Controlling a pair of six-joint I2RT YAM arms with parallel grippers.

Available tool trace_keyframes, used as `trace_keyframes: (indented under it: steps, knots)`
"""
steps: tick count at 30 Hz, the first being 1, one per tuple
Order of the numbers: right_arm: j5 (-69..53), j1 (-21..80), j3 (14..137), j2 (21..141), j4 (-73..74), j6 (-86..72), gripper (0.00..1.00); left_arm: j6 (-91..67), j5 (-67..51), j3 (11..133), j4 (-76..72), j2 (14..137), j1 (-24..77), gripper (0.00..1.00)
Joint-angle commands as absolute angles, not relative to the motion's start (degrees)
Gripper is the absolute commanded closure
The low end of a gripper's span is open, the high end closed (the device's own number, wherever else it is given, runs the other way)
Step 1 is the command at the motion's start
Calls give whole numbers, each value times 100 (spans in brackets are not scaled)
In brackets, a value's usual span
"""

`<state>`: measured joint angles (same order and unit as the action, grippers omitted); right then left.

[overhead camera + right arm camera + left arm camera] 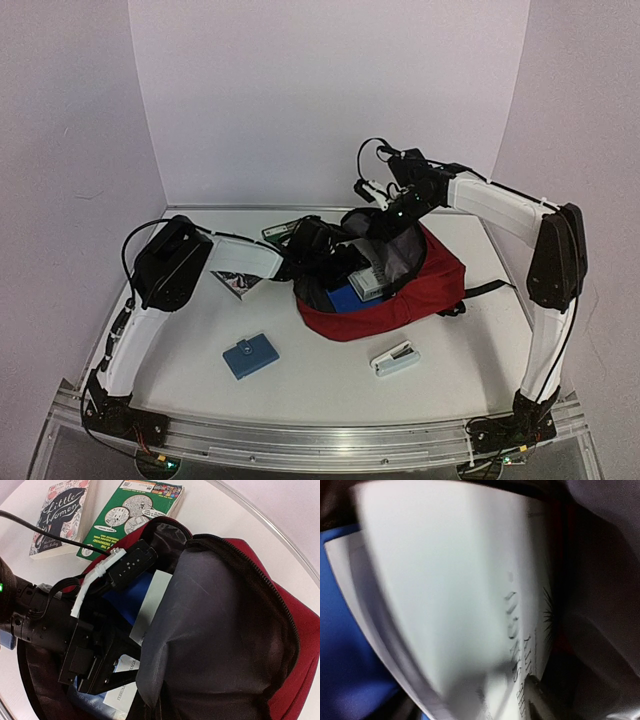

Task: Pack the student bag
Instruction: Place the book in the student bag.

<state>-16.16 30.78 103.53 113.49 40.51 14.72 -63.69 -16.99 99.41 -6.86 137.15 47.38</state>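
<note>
The student bag (425, 290) is a dark red backpack lying open in the middle of the table. My right gripper (393, 208) is shut on its upper flap and holds the grey lining (225, 630) up; its fingers are hidden behind the cloth. My left gripper (131, 656) is inside the opening, jaws apart over a white-labelled book (116, 696) and a blue folder (127, 597). A blurred white book cover (450, 580) fills the left wrist view. A blue book (345, 297) and a white book show inside the bag.
A blue flat case (250, 355) and a white stapler (396, 358) lie in front of the bag. A green book (132, 512) and the book Little Women (60, 517) lie behind it on the left. White walls close the table's back and sides.
</note>
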Motion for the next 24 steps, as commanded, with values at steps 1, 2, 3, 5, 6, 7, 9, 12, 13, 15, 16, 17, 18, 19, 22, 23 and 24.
trace_keyframes:
  steps: [1, 2, 3, 5, 6, 7, 9, 12, 13, 15, 16, 17, 18, 19, 22, 23, 24]
  knots:
    - [-1758, 3002, 10639, 11330, 3769, 1485, 100, -5719, -1009, 9830, 254, 13063, 4746, 14]
    - [-1763, 2972, 10603, 11329, 3768, 1490, 100, -5606, -845, 9808, 458, 12945, 4750, 9]
    - [-1771, 2923, 10579, 11321, 3768, 1493, 100, -5525, -718, 9781, 613, 12792, 4747, 8]
    - [-1796, 2859, 10512, 11295, 3766, 1511, 100, -5412, -471, 9695, 860, 12567, 4744, 6]
    - [-1806, 2837, 10474, 11276, 3766, 1515, 100, -5388, -453, 9669, 916, 12501, 4745, 6]
    - [-1817, 2818, 10441, 11257, 3769, 1520, 100, -5365, -444, 9644, 971, 12452, 4746, 7]
    - [-1853, 2769, 10410, 11229, 3765, 1513, 100, -5388, -573, 9637, 956, 12495, 4746, 9]
    - [-1896, 2753, 10414, 11179, 3767, 1492, 100, -5559, -980, 9535, 491, 12710, 4746, 16]
    - [-1915, 2755, 10416, 11160, 3770, 1474, 100, -5622, -1122, 9528, 300, 12819, 4745, 19]
    - [-1938, 2753, 10416, 11124, 3761, 1451, 100, -5723, -1364, 9740, 142, 13098, 4746, 25]
    - [-1946, 2750, 10405, 11107, 3763, 1442, 100, -5768, -1489, 9857, 79, 13263, 4746, 27]
    - [-1952, 2749, 10391, 11093, 3762, 1439, 100, -5809, -1613, 9967, -5, 13432, 4746, 30]
    - [-1952, 2745, 10373, 11079, 3758, 1441, 100, -5840, -1704, 10086, -114, 13559, 4746, 36]
    - [-1956, 2741, 10344, 11069, 3759, 1441, 100, -5860, -1764, 10215, -208, 13675, 4746, 42]
    - [-1959, 2701, 10242, 11061, 3758, 1451, 100, -5789, -1789, 10645, -214, 13911, 4771, 56]
    - [-1955, 2683, 10218, 11074, 3757, 1461, 100, -5728, -1737, 10800, -136, 13963, 4783, 59]
    - [-1960, 2652, 10201, 11093, 3755, 1470, 100, -5652, -1693, 10967, -49, 14002, 4792, 60]
